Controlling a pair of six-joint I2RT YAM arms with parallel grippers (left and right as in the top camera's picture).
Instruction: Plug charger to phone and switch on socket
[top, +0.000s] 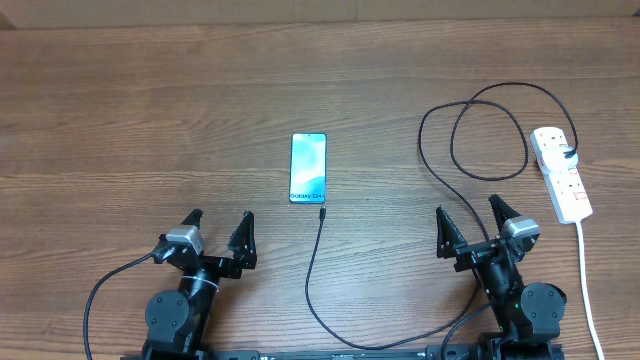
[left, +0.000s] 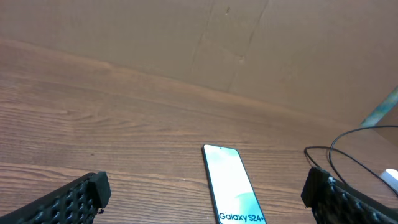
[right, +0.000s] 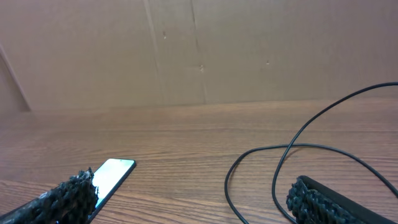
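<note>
The phone (top: 308, 168) lies flat at the table's middle, screen lit blue-teal with "Galaxy" text at its near end. It also shows in the left wrist view (left: 231, 185) and the right wrist view (right: 111, 176). The charger cable (top: 312, 270) runs from its plug tip just below the phone's near end, curves along the front, and loops at the right (right: 261, 155) up to the socket (top: 561, 173), a white power strip with red switches and a black plug inserted. My left gripper (top: 220, 228) is open and empty near the front left. My right gripper (top: 468, 215) is open and empty near the front right.
A white cord (top: 588, 280) runs from the socket toward the front right edge. A brown cardboard wall (right: 199, 50) stands behind the table. The wooden table (top: 150, 120) spreads to the left.
</note>
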